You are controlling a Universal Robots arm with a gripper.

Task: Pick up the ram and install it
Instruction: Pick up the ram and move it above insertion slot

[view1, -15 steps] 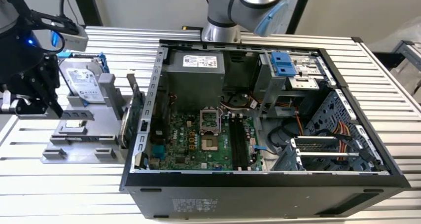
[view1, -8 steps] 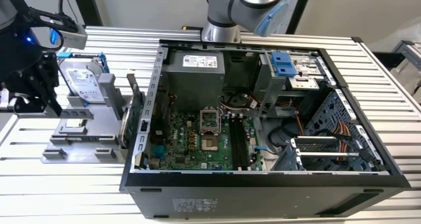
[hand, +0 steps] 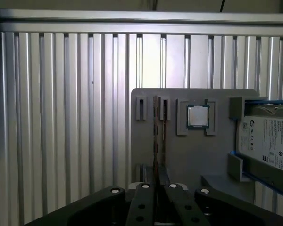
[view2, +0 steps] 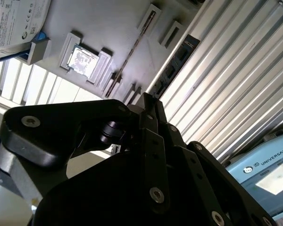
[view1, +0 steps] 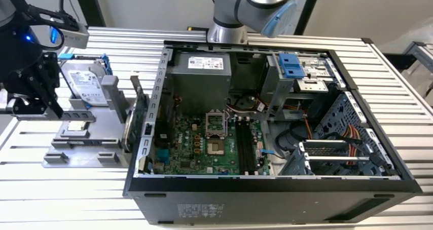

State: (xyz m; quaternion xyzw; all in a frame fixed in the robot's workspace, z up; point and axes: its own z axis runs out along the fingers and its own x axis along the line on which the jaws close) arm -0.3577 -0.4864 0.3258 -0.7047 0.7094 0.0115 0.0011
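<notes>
The ram (hand: pixel 156 136) is a thin stick held in my gripper's fingers; another such stick stands in a slot of the grey holder plate (hand: pixel 179 155). In the second wrist view that other stick shows as a thin line across that plate. My gripper (hand: pixel 157 186) hangs above the plate, fingers drawn together and holding the ram. Its tips (view2: pixel 148 101) are blunt in the second wrist view. In the exterior view the black gripper (view1: pixel 30 106) sits at the far left over the holder plate (view1: pixel 74 156).
An open computer case (view1: pixel 379 139) fills the middle of the slatted table, its motherboard's long slots (view1: pixel 245 149) exposed. A hard drive (view1: pixel 86 85) with blue rails, a square chip (hand: pixel 198 116) and an upright green card (view1: pixel 141 118) share the holder plate. The arm's base (view1: pixel 233 17) stands behind the case.
</notes>
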